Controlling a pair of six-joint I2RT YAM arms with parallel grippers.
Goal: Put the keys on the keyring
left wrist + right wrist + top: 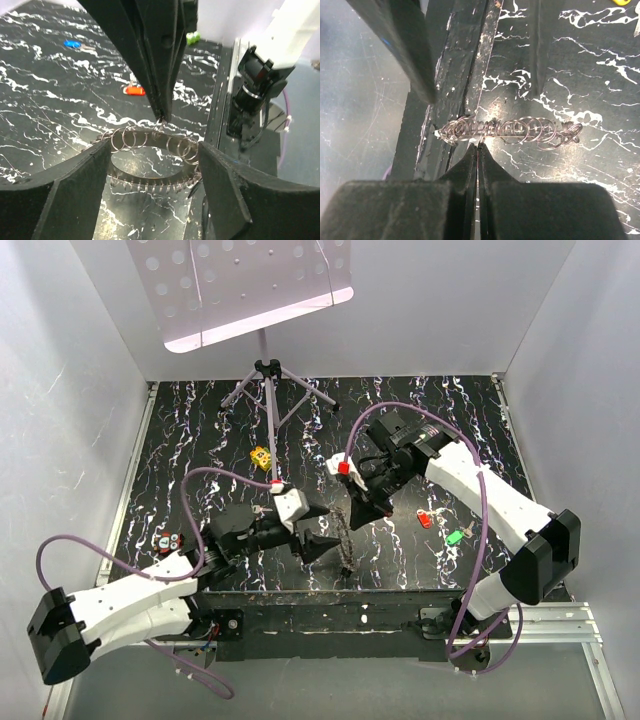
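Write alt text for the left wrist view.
The left end effector is open around a keyring chain above the black marbled table; the shut right end effector holds it. A red key, a blue key and a green key lie beyond.

Keys with plastic heads, right side of black marbled surface (200, 425): three.
- red-headed key (425, 518): one
- green-headed key (455, 537): one
- blue-headed key (72, 44): one, seen in left wrist view only

Small red-and-dark cluster (166, 540), left side: count unclear.
Silver wire keyring chain (347, 540): one; its rings overlap, uncountable.
Yellow dotted block (262, 456), far: one.
Grey tripod stand (264, 375): one.
Grippers: two, left gripper (152, 165) and right gripper (478, 146).
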